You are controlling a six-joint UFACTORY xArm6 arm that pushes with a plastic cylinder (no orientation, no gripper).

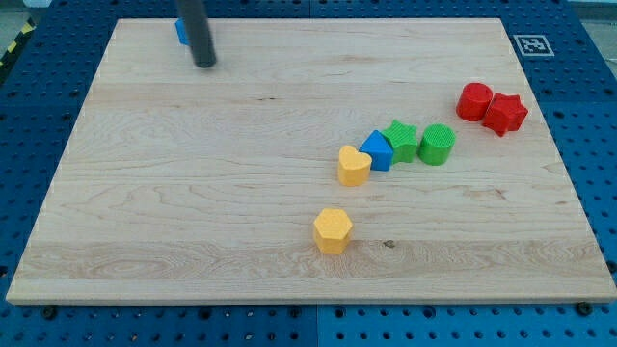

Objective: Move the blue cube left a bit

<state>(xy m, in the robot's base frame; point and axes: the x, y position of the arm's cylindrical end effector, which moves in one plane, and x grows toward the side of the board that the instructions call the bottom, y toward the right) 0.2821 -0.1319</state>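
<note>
A blue triangle block sits right of the board's middle. The triangle touches a yellow heart block at its lower left and a green star block at its right. My tip rests on the board near the view's top left, close to the blue cube. The blue cube shows only as a sliver behind the rod, just up and left of my tip; its shape cannot be made out.
A green round block stands right of the green star. Two red blocks touch each other near the right edge. A yellow hexagon block lies toward the view's bottom. The wooden board lies on a blue pegboard.
</note>
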